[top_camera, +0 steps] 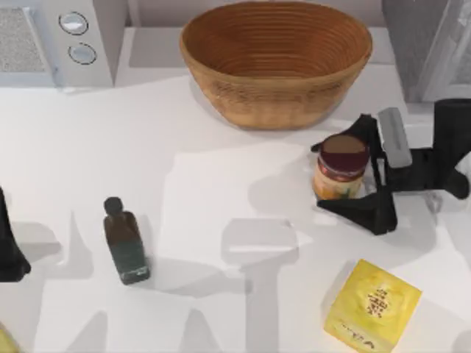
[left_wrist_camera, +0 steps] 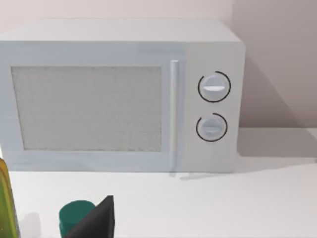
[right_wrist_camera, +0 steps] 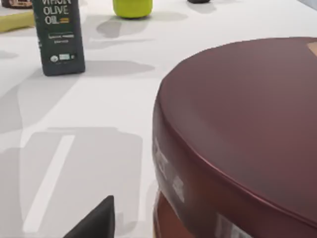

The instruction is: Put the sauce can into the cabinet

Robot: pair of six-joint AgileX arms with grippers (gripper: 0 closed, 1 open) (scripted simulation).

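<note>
The sauce can point(top_camera: 341, 168) is seen standing upright on the table point(top_camera: 221, 184) at the right, just near of the woven basket point(top_camera: 276, 62). It is bracketed by the right gripper point(top_camera: 346, 170), whose two black fingers lie apart, one on the can's far side and one on its near side. Whether the pads already press on the label cannot be told. In the right wrist view the maroon lid point(right_wrist_camera: 237, 129) looms very close.

The cabinet point(top_camera: 427, 44) is found at the far right corner (its door appears shut from above). The left gripper point(top_camera: 11, 250) is parked at the left edge.

A risk is judged here: a grasp closed off-centre could tip the can, and a lift swung carelessly toward the cabinet could clip the basket rim.
</note>
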